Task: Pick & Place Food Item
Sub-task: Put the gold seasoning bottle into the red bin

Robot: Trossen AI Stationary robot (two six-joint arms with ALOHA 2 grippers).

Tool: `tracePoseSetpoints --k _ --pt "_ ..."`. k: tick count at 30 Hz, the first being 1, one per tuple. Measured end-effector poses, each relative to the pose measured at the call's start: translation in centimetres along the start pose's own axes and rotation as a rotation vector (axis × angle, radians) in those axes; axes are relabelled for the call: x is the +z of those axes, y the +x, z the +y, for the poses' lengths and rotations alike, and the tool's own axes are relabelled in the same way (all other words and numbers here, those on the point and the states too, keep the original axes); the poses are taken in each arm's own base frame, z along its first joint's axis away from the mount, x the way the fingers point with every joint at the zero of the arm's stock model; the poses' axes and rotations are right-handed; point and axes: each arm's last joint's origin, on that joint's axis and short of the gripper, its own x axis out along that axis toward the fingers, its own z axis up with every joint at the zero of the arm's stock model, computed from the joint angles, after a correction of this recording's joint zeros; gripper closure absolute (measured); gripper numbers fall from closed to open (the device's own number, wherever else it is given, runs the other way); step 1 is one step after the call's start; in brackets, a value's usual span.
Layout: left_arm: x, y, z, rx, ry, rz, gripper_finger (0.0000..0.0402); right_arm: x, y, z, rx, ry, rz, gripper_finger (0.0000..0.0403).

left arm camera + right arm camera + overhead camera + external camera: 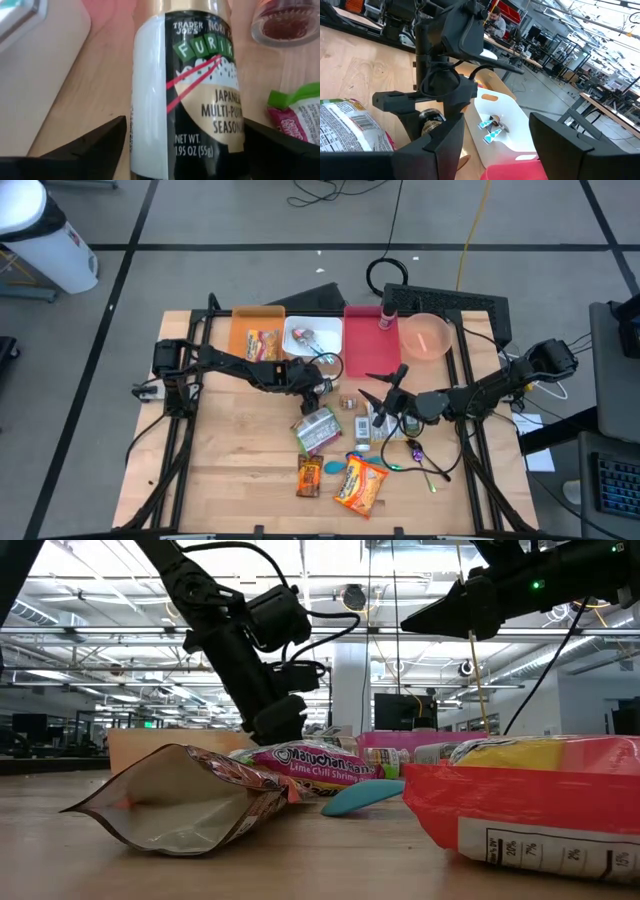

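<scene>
Wooden bench (pixel 220 470) under both arms carries the clutter, with the white tray (pixel 312 337) as landmark. Just in front of that tray the left end effector (pixel 318 387) hangs low, fingers spread apart on either side of the furikake jar (pixel 187 95), not yet clamped. The right end effector (pixel 385 387) waits well to the tray's right, raised, fingers parted and empty. Likely risk: the round, smooth jar could roll or squirt sideways if the fingers close off-centre. A ramen packet (pixel 318 429) lies near the jar, farther from the tray, and may get nudged; a small spice jar (pixel 287 22) sits close too
</scene>
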Motion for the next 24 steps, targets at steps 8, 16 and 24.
tracePoseSetpoints --k 8,16,24 --pt "0.0 0.0 0.0 -0.003 0.000 0.002 0.0121 0.0 0.0 0.0 0.000 0.001 0.000 0.0183" --pt "-0.2 -0.5 -0.2 -0.068 0.005 0.037 0.0105 0.0 0.0 0.0 0.000 0.000 0.000 0.0183" --pt "0.0 -3.4 0.0 -0.066 -0.007 0.078 0.0121 -0.1 0.0 0.0 0.002 -0.007 0.006 0.0183"
